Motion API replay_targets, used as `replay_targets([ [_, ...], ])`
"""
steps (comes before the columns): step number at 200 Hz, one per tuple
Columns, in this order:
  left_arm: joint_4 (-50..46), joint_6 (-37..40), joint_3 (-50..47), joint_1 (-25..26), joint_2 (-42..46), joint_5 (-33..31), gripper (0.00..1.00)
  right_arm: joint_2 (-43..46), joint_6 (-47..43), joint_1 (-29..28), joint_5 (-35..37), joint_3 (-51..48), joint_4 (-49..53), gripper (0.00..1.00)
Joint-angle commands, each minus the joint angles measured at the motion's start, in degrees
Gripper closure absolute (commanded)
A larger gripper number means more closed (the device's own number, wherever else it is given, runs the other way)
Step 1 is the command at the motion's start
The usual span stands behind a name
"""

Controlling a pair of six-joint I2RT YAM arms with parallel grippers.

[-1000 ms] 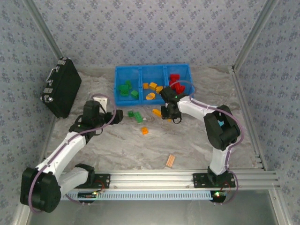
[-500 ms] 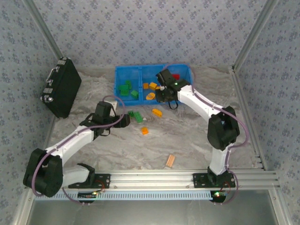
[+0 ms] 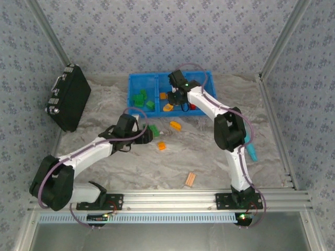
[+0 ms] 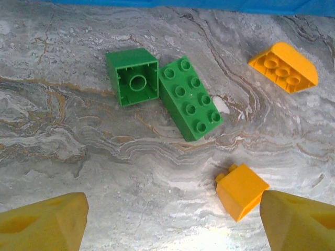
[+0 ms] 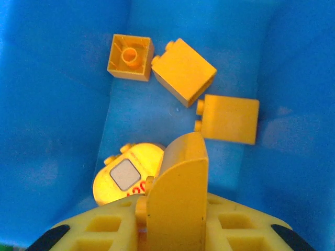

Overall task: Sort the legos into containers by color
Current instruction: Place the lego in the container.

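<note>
Right pincer [image 3: 179, 97] clamped on orange brick [image 5: 178, 172] over bin [image 5: 52, 104], middle compartment. Left pincer [image 4: 170, 225] wide, empty, over green bricks [image 4: 191, 99] on desk near bin. Likely light, rigid, slick; pinch flat sides, not studs.

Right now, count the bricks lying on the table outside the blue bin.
4: two green bricks touching each other; one orange sloped brick nearer the bin; one orange brick farther from it. More may be hidden.

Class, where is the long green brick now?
Left wrist view, centre: the long green brick lies studs-up on the table, right of the upturned square green brick.
</note>
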State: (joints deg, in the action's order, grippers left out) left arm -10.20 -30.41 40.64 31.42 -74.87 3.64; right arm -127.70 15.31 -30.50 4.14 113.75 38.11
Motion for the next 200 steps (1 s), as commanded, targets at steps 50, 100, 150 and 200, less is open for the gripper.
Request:
replay_targets([
  [50, -3.98, -7.63, 7.91, 2.9, -8.32, -3.64, 0.17, -4.06, -4.45, -1.05, 4.0, 4.2, 2.03, 0.68],
  [100, -9.06, -10.34, 15.19, 4.13, -16.8, -6.8, 0.19, -2.19, -4.85, -1.14, 2.72, 0.97, 0.26, 0.6],
  [150, -8.67, -10.97, 20.07, 5.04, -22.05, -8.26, 0.19, 2.92, -4.13, -1.14, 2.7, -5.58, -3.32, 0.56],
  [200, -11.16, -12.5, 24.51, 5.52, -28.71, -7.62, 0.2, 11.67, -4.9, -0.98, -0.72, -13.68, -8.78, 0.48],
])
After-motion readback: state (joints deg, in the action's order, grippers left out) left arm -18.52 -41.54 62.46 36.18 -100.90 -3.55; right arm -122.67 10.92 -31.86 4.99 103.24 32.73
